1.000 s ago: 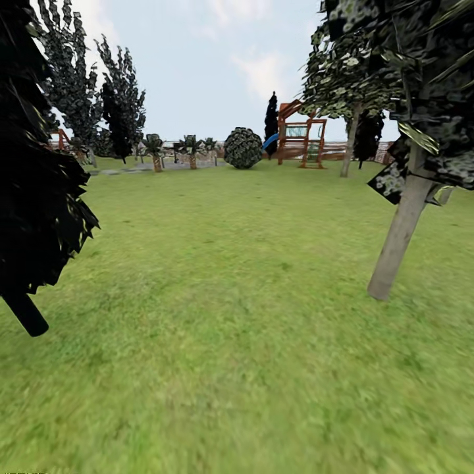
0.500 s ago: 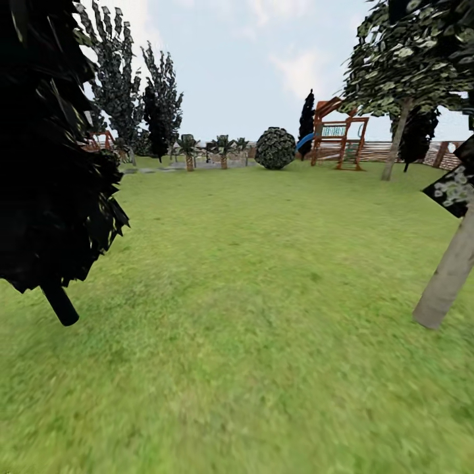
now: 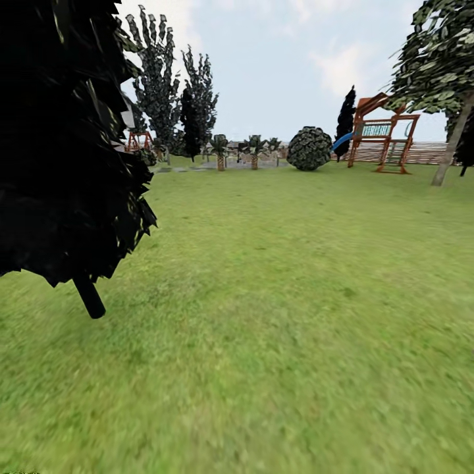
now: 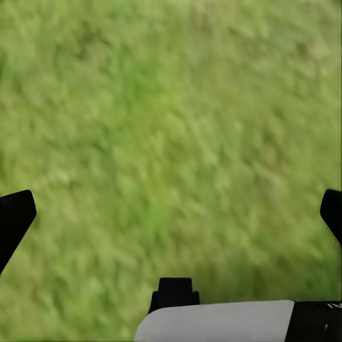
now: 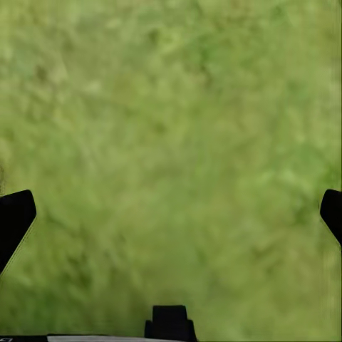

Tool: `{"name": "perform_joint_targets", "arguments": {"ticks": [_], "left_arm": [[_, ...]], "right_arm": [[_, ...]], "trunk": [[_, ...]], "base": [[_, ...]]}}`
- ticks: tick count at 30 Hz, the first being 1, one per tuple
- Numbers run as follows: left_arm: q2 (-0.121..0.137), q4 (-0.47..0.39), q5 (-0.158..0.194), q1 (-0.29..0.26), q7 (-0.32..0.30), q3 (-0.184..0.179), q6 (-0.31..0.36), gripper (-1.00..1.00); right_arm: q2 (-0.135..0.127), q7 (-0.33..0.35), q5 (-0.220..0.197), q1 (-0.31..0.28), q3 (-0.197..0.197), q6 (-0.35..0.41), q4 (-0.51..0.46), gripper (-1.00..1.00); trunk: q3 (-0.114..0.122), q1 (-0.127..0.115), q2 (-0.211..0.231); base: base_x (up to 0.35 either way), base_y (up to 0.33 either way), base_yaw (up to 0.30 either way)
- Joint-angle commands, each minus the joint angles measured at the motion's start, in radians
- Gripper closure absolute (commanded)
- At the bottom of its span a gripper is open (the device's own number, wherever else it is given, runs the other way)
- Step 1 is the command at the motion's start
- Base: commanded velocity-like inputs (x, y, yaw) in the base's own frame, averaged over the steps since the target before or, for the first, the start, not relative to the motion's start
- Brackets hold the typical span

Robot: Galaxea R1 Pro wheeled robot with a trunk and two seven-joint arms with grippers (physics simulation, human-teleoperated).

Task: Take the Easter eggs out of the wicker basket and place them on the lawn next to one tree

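Note:
The lawn (image 3: pixel 283 296) spreads out ahead of me in the head view. A tree (image 3: pixel 447 72) with a bare grey-brown trunk and a leafy crown stands at the far right near the fence. The Easter eggs and the wicker basket are out of view. My left gripper (image 4: pixel 171 214) hangs open over bare grass, its black fingertips (image 4: pixel 14 217) wide apart with nothing between them. My right gripper (image 5: pixel 171 214) is open too, its fingertips (image 5: pixel 14 217) spread over plain grass.
A dark cone-shaped tree (image 3: pixel 59 145) stands close on the left, its thin trunk (image 3: pixel 89 297) meeting the grass. Far back are a red playset (image 3: pixel 382 138), a round bush (image 3: pixel 309 149), short palms (image 3: pixel 253 150), tall dark trees (image 3: pixel 161 85) and a slat fence (image 3: pixel 421 153).
The whole head view has swung to the left: the near grey-brown trunk slid off the right edge, and the dark cone tree, bush and playset shifted right. That is camera motion.

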Motion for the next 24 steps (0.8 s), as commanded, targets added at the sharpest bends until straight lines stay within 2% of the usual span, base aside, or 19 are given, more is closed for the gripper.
{"name": "perform_joint_targets", "arguments": {"ticks": [1, 12, 24], "left_arm": [[-0.001, 0.0, 0.0, 0.0, 0.0, 0.0, 0.0, -1.0], [-0.001, 0.002, 0.0, 0.0, 0.001, 0.0, 0.0, -1.0], [0.0, 0.012, 0.0, 0.0, 0.001, 0.0, 0.0, -1.0]], "right_arm": [[0.0, 0.0, 0.0, 0.0, 0.0, 0.0, 0.0, -1.0], [0.0, 0.0, 0.0, 0.0, 0.0, 0.0, 0.0, -1.0], [0.001, 0.0, 0.001, 0.0, 0.003, 0.001, -0.001, -1.0]], "trunk": [[0.0, 0.0, 0.0], [0.0, 0.0, 0.0], [0.0, 0.0, 0.0]], "base": [[0.316, -0.099, 0.29], [0.298, -0.156, 0.264], [0.267, -0.208, 0.025]]}}
